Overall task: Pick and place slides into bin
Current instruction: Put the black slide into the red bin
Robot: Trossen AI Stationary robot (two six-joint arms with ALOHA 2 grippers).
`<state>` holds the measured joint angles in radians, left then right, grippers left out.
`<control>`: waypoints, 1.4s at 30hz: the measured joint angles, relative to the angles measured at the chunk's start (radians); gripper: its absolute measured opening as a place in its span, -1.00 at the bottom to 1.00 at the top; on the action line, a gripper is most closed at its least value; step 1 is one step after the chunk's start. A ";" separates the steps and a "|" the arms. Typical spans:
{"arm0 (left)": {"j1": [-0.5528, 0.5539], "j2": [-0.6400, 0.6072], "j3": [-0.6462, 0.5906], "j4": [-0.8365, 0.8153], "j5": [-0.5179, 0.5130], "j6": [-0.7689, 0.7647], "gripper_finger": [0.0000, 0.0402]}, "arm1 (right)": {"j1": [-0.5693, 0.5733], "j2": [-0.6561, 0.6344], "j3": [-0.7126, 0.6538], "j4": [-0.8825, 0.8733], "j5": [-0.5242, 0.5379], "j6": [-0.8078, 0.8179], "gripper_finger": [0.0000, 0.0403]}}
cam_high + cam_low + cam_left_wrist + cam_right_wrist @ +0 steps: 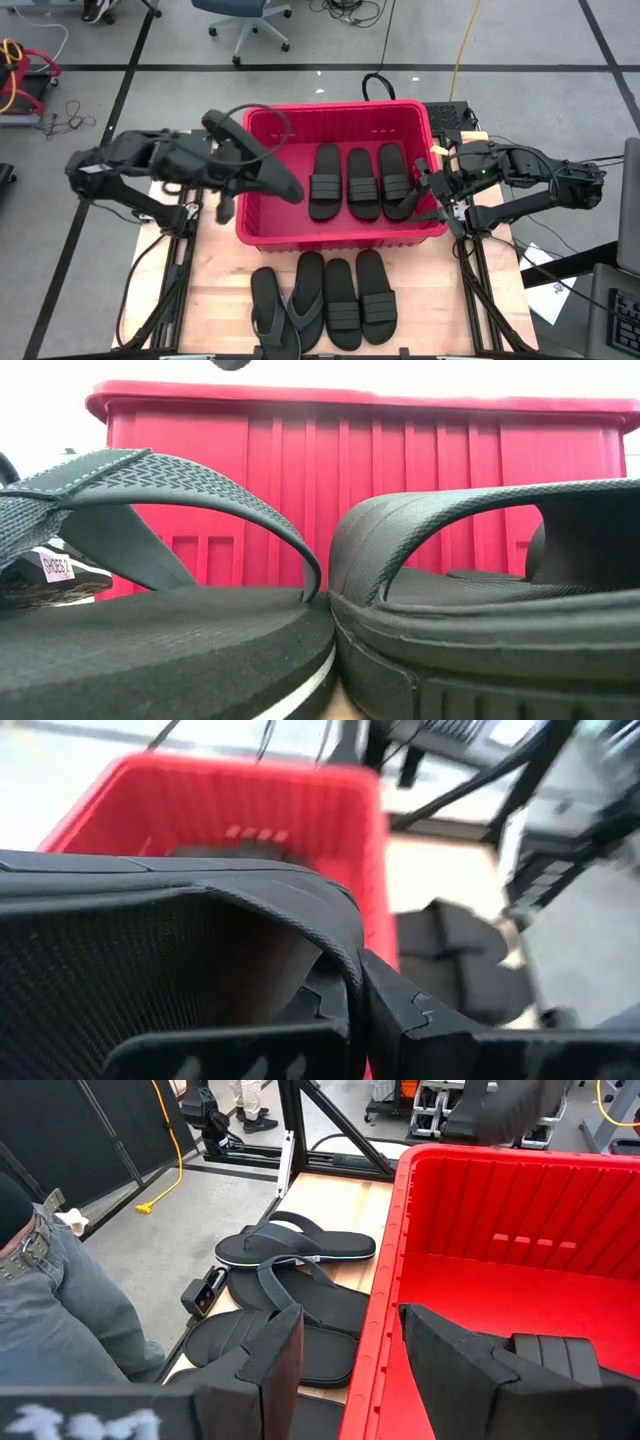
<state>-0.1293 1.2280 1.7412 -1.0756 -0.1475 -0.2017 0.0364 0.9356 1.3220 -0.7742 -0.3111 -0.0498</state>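
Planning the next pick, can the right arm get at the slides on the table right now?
Probably yes: the right gripper is open, astride the bin rim, and nothing covers the slides; left gripper holds a slide.

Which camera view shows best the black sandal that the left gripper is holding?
The high view: the black rubber sandal hangs whole from the left gripper over the red plastic basket. The left wrist view shows only a blurred close part. The low view does not clearly show it; the right wrist view shows a dark blurred shape, perhaps it.
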 joint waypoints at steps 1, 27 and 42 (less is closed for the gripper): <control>0.028 0.013 0.000 -0.016 0.015 0.011 -1.00 | 0.000 0.000 0.000 0.000 0.000 0.000 -0.18; 0.361 0.118 0.028 -0.122 0.250 0.206 -0.99 | 0.000 0.000 0.000 0.000 0.000 -0.019 -0.18; 0.396 0.344 0.342 -0.502 0.173 0.408 -0.99 | 0.000 0.000 0.000 0.015 0.000 -0.023 -0.18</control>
<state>0.2665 1.5725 2.0834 -1.5779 0.0259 0.2068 0.0364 0.9356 1.3216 -0.7589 -0.3111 -0.0723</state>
